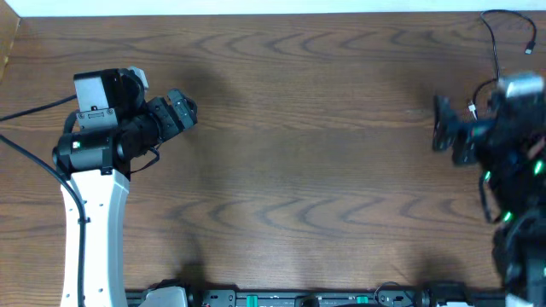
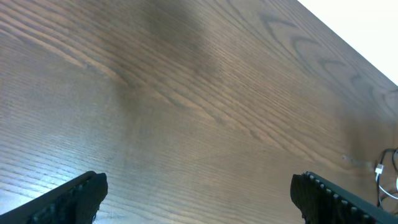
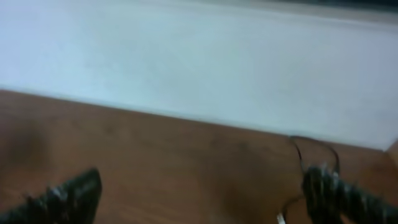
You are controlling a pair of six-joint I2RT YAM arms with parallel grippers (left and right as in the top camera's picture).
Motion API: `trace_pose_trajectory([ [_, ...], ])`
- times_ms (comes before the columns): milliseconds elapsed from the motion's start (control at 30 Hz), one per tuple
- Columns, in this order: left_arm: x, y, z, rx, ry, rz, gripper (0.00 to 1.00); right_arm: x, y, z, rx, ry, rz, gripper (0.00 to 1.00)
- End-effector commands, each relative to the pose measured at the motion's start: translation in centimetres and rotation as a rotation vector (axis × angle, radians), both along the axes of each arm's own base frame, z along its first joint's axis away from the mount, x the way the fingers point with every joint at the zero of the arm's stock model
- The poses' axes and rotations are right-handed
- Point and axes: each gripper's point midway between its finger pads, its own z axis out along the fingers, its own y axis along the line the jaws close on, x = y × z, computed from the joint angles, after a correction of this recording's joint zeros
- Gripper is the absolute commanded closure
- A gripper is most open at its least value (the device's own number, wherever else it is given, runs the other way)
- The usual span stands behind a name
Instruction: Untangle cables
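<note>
Behind wood-grain table [image 1: 299,170], pale wall [image 3: 199,68].

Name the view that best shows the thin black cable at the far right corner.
Overhead: the thin black cable shows sharp, curving toward the right arm. Left wrist catches an edge sliver; right wrist, a blurred loop.

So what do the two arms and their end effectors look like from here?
The left arm is a white link with black joints, a grey camera box and a black cable alongside. The right arm is black with green lights and a silvery camera box. The left end effector and right end effector are black; fingers look ridged.
</note>
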Motion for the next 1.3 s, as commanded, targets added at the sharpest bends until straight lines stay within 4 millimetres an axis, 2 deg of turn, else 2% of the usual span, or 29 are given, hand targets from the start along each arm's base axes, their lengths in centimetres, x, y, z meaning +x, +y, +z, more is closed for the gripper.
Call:
trace_pose_trajectory([
  [0,0.3,0.1,0.6,0.002,-0.015,-0.003,0.01,-1.6,-0.1,-3.5,-0.007,-0.041,0.0,0.01],
  [267,0.3,0.1,0.6,0.002,-0.015,-0.003,0.01,-3.9,0.0,-9.6,-0.003,-0.208,0.003,0.01],
  [400,0.3,0.1,0.6,0.002,-0.015,-0.003,0.01,-4.6,0.0,-11.8,-0.002,-0.247,0.006,0.01],
  [667,0.3,0.1,0.6,0.002,-0.015,-0.003,0.01,-5.2,0.1,-14.6,-0.003,-0.275,0.012,0.01],
  [967,0.3,0.1,0.6,0.002,-0.015,-0.003,0.01,-4.8,0.3,-17.9,-0.002,-0.238,0.019,0.01],
  [1100,0.3,0.1,0.6,0.002,-0.015,-0.003,0.01,-4.7,0.2,-19.5,-0.002,-0.173,0.017,0.01],
  [1167,0.3,0.1,0.6,0.002,-0.015,-0.003,0.01,-4.8,0.0,-21.1,-0.002,-0.104,0.005,0.01],
  [1267,0.3,0.1,0.6,0.002,-0.015,-0.003,0.01,-4.7,0.1,-21.1,-0.002,-0.106,0.008,0.01],
])
